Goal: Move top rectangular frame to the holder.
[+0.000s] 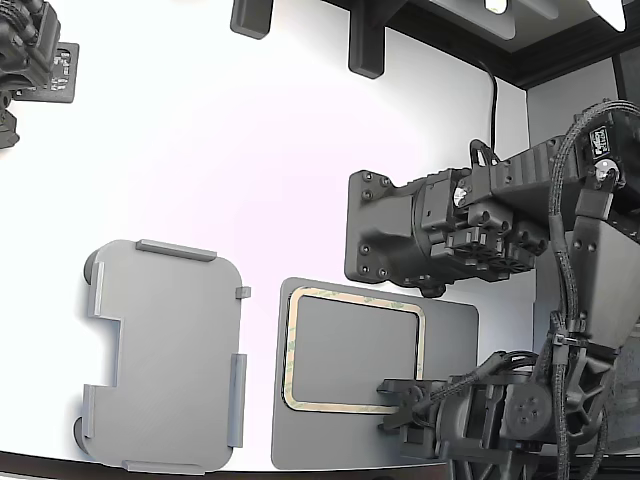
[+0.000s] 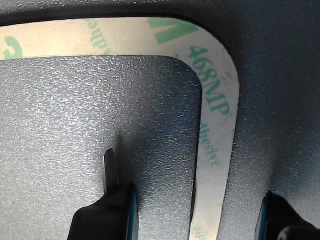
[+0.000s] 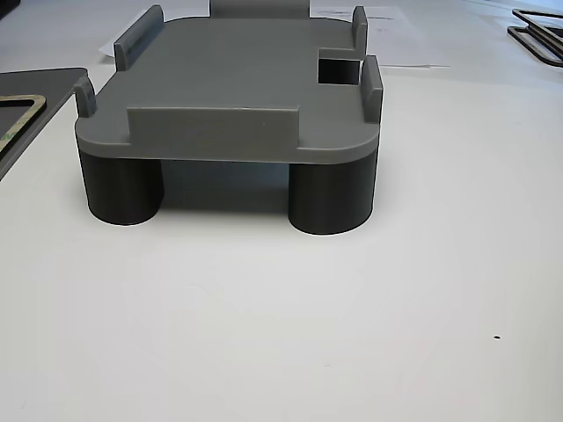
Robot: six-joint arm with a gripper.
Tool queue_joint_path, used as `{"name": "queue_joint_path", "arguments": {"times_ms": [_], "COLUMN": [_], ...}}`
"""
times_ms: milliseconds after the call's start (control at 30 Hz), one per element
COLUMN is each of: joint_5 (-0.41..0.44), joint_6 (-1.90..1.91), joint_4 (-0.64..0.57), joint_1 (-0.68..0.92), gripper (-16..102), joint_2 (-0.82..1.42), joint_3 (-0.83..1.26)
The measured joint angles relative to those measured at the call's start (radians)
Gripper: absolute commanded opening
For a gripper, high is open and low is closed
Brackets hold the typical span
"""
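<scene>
The gripper (image 2: 192,205) straddles, jaws spread, the adhesive frame (image 1: 353,349) lying flat on the dark mat (image 1: 450,330); closing may merely buckle the thin strip before reaching the holder (image 1: 165,355).

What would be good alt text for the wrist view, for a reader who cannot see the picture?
Close-up from the wrist camera: the gripper, open, has one fingertip on each side of the rim of the tan rectangular frame. The frame has green print and lies flat on a dark grey textured mat; only one rounded corner of it is in view.
</scene>
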Motion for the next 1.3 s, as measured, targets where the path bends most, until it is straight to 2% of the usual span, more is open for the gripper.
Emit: {"name": "queue_joint_path", "arguments": {"times_ms": [267,400,900,1300], "joint_5": [0.000,-0.002,-0.040,-0.021], "joint_6": [-0.011,-0.011,-0.025,-0.006], "joint_4": [-0.002,-0.003,0.044,0.137], "joint_1": [0.000,0.000,-0.026,-0.058], "gripper": [98,87,-10,-13], "joint_2": [0.002,0.000,-0.006,-0.052], "joint_3": [0.005,0.005,-0.048,-0.215]}}
